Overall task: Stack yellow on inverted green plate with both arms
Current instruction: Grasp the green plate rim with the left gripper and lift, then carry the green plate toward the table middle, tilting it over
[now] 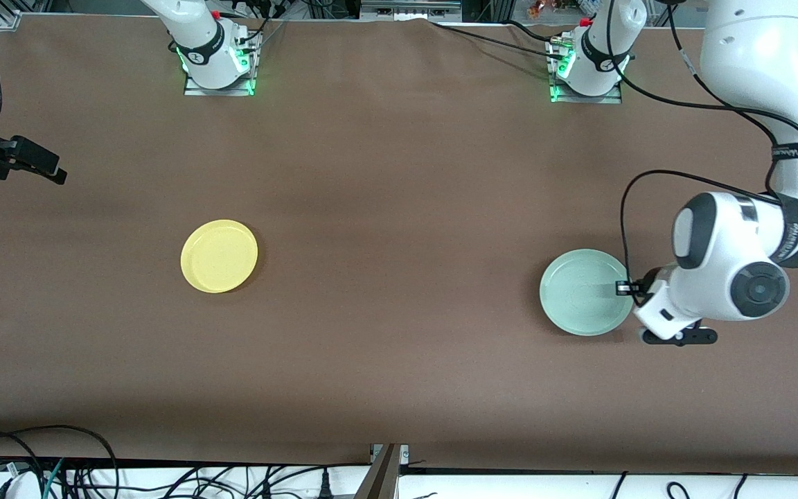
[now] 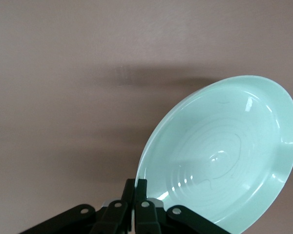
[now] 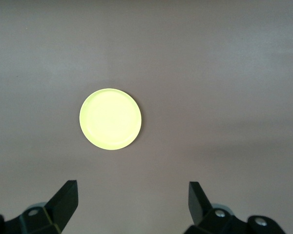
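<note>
The pale green plate (image 1: 582, 294) is held up in the air toward the left arm's end of the table, hollow side up. My left gripper (image 1: 625, 287) is shut on its rim at the edge toward the left arm's end. In the left wrist view the fingers (image 2: 142, 187) pinch the rim and the green plate (image 2: 224, 151) shows its ringed hollow. The yellow plate (image 1: 219, 256) lies hollow side up toward the right arm's end. My right gripper (image 1: 49, 170) is open and empty, up in the air at the right arm's end of the table. The right wrist view shows the yellow plate (image 3: 110, 118) ahead of the right gripper (image 3: 132, 190).
A brown cloth (image 1: 399, 208) covers the table. The arm bases (image 1: 217, 62) stand at the edge farthest from the front camera. Loose cables (image 1: 59, 471) hang past the near edge.
</note>
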You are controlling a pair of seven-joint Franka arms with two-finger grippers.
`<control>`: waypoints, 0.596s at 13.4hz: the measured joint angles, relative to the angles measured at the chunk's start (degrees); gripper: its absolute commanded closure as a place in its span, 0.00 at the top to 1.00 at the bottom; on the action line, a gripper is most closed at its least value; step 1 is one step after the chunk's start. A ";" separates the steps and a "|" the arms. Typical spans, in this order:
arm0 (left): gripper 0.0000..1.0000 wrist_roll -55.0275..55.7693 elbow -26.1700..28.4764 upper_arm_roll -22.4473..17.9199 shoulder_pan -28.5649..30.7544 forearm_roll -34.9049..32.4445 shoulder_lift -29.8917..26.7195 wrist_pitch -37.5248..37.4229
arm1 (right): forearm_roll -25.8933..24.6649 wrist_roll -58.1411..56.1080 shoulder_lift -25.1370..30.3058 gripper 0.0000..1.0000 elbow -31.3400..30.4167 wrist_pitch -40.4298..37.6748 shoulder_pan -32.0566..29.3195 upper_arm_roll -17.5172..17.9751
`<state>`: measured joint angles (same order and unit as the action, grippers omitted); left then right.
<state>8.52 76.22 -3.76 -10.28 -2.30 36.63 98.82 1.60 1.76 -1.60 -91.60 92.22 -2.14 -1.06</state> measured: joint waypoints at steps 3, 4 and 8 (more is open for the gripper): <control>0.00 9.96 -1.97 0.03 -9.22 -7.94 0.03 -2.67 | -0.01 0.00 0.00 1.00 0.00 0.00 0.01 0.01; 0.00 13.04 -2.21 -0.02 -12.23 -9.66 0.06 -2.85 | -0.01 0.00 0.00 1.00 0.00 0.00 0.01 0.01; 0.00 21.03 -2.76 -0.10 -22.54 -17.65 0.88 -3.10 | -0.02 0.00 0.00 1.00 0.00 0.00 0.01 0.03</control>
<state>29.55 73.47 -3.86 -32.82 -19.95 37.51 95.72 1.58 1.76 -1.60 -91.60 92.22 -2.13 -1.03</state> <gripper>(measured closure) 0.965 0.000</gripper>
